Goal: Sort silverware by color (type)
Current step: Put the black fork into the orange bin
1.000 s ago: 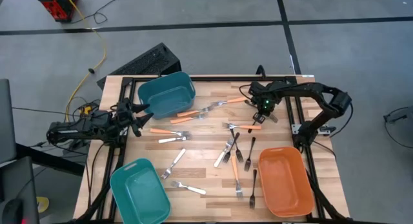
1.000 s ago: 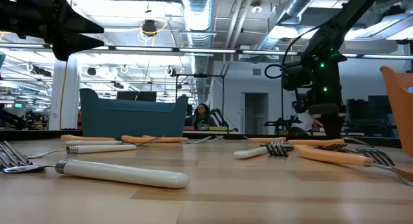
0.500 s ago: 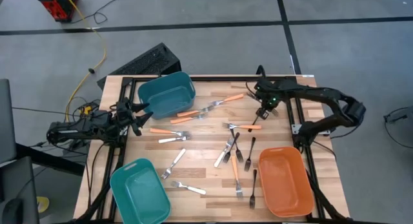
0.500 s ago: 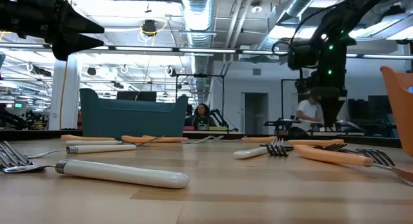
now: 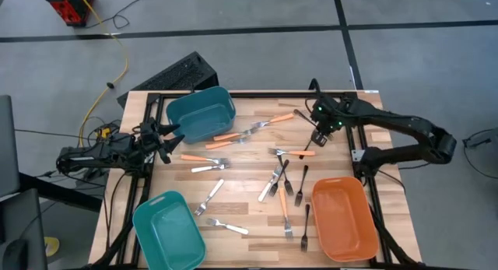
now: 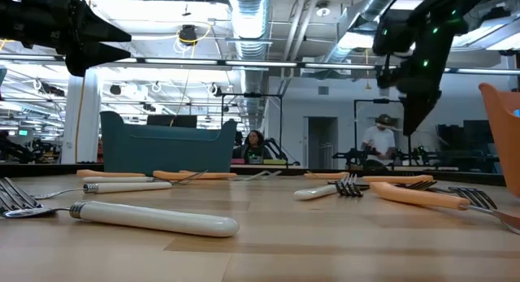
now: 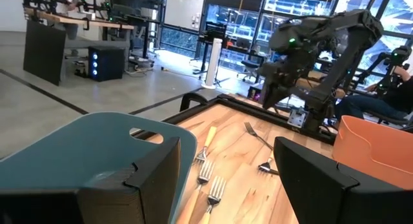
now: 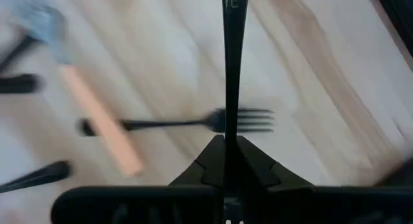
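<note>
the right gripper (image 5: 319, 135) hangs above the far right part of the wooden table (image 5: 241, 188), its fingers clamped together on a black fork (image 8: 231, 62) that points straight out from them in the right wrist view. below it on the wood lie another black fork (image 8: 187, 123) and an orange-handled fork (image 8: 97, 117). the left gripper (image 5: 165, 140) waits at the table's left edge beside the far teal bin (image 5: 200, 114), fingers spread apart. the rest of the silverware lies scattered on the table: orange-handled forks (image 5: 272, 120) near the far teal bin, white forks (image 5: 208, 197) toward the near teal bin (image 5: 167, 229), black forks (image 5: 300, 184) just left of the orange bin (image 5: 345, 218). both teal bins and the orange bin hold nothing visible.
</note>
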Motion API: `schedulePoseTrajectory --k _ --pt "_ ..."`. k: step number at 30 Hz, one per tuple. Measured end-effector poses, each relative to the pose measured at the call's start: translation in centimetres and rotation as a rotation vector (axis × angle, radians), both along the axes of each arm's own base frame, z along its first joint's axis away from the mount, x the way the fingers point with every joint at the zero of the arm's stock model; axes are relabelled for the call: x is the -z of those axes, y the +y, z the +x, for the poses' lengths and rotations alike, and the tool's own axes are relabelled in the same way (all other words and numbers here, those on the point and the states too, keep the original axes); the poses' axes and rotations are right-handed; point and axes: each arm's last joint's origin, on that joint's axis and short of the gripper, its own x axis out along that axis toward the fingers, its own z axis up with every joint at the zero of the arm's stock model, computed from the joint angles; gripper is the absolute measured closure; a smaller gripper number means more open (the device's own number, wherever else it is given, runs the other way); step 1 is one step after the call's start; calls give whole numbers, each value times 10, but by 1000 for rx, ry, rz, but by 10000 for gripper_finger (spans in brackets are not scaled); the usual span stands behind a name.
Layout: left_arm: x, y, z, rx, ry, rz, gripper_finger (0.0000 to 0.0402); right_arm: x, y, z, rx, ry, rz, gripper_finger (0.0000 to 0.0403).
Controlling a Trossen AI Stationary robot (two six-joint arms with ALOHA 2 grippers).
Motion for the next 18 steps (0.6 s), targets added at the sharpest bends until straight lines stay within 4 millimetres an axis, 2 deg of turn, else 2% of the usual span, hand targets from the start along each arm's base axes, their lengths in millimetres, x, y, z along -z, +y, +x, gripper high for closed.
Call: schedulePoseTrajectory --k 8,18 --pt "0 1 0 -25 -4 0 167 -25 32 3 -97 -136 -27 361" --pt "-1 1 0 -29 -14 -6 167 -79 64 13 -80 -351 38 360"
